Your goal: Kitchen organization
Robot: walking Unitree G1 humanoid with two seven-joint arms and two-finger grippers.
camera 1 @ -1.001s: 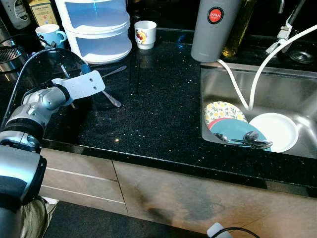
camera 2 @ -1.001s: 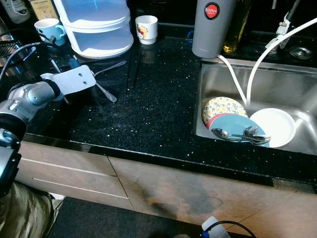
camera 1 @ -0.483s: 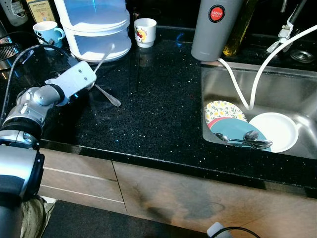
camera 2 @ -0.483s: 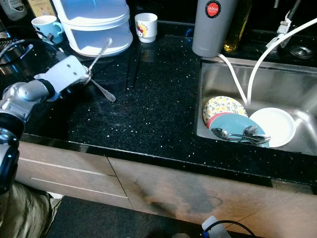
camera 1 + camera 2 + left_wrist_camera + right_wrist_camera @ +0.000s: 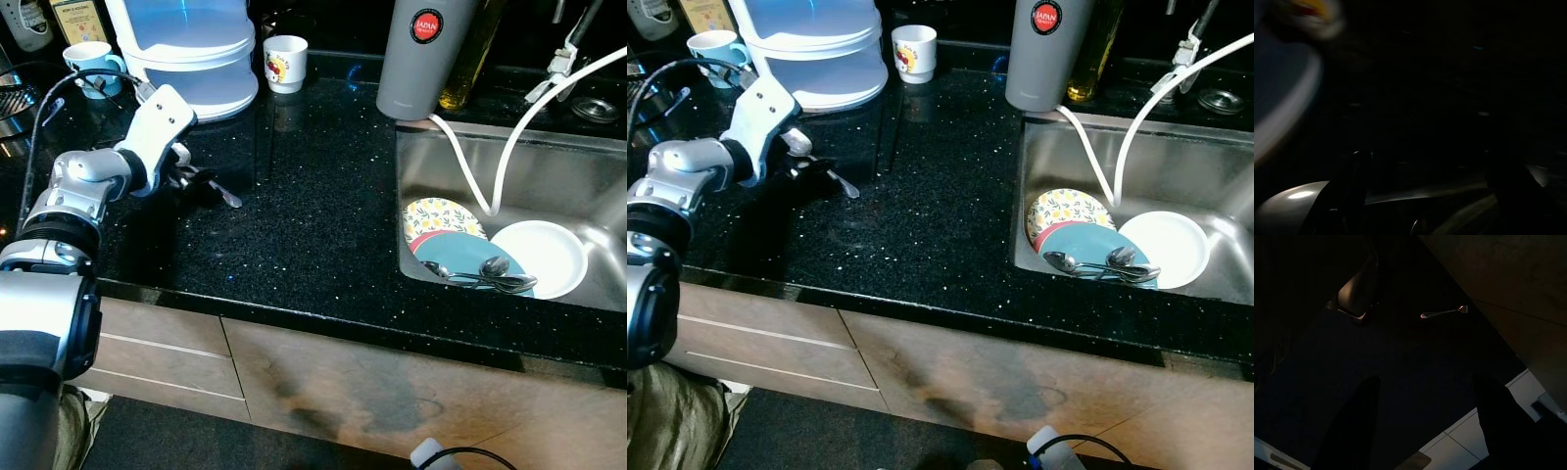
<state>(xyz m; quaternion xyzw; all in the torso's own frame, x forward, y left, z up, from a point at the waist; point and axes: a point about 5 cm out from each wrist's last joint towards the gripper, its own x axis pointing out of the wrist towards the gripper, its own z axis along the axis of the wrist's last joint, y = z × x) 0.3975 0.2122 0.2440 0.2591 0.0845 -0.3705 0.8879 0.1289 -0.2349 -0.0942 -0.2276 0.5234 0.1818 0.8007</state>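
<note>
Left gripper (image 5: pixel 201 185) is low over the black counter (image 5: pixel 313 215), its fingers at a spoon (image 5: pixel 223 195) lying there; whether they grip it I cannot tell. Plates (image 5: pixel 443 223) lie in the sink (image 5: pixel 431 157).

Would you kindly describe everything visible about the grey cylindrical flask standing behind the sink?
The grey flask is a tall, smooth cylinder, matte and metal-looking, with a round red and black badge near its top that reads "JAPAN". It stands upright on the black speckled countertop at the back left corner of the steel sink. An amber bottle stands close on its right, and a white hose curves out by its base into the sink. Its top is cut off by the picture's edge.
</note>
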